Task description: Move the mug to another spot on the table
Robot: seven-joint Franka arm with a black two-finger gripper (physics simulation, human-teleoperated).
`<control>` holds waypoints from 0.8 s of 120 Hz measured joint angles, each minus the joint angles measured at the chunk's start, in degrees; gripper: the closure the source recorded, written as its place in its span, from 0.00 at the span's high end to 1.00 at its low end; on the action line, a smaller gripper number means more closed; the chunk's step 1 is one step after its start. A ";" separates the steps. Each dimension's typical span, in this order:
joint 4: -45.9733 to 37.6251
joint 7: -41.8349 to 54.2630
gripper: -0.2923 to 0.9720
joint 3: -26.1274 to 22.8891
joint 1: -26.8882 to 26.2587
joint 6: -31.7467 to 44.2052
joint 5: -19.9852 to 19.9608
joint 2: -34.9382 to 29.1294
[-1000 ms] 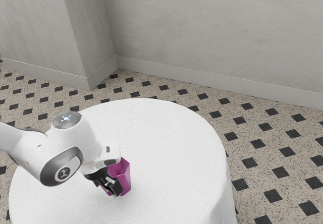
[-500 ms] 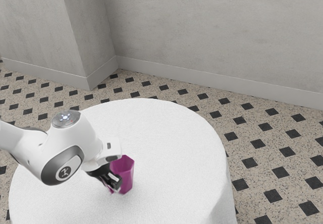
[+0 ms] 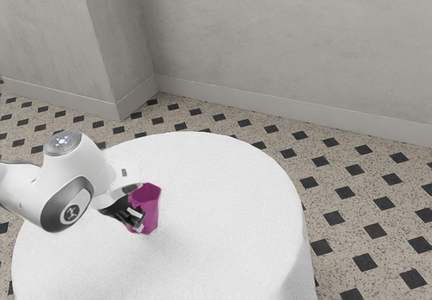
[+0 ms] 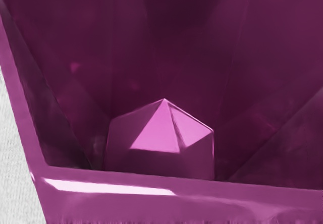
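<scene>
A magenta faceted mug [image 3: 148,207] stands upright on the round white table [image 3: 223,198], toward the exterior view's left. My black gripper [image 3: 133,217] holds it at its near side, shut on the mug wall, with the white arm coming in from the exterior view's left. In the wrist view I look straight down into the mug [image 4: 161,82], its rim close under my hand and a pointed bump at its bottom.
The table's white cloth top stretches wide to the exterior view's right of the mug. Beyond the table edge lies a tiled floor [image 3: 351,178] with black diamonds, and grey walls stand behind.
My hand has carried the mug toward the exterior view's left and slightly farther back on the table. The grip has stayed the same.
</scene>
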 joint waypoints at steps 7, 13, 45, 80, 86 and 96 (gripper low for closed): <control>-0.16 0.64 0.28 0.12 2.13 0.41 0.00 0.27; -0.18 1.33 0.28 0.15 3.86 1.14 0.00 0.97; 0.57 6.41 0.27 0.15 7.78 9.55 -0.13 7.66; 0.55 11.21 0.28 0.13 8.02 16.99 -0.47 10.98; 0.55 11.82 0.28 0.14 8.01 17.62 -0.60 11.45; 0.45 12.72 0.26 0.07 8.02 18.41 -0.79 12.00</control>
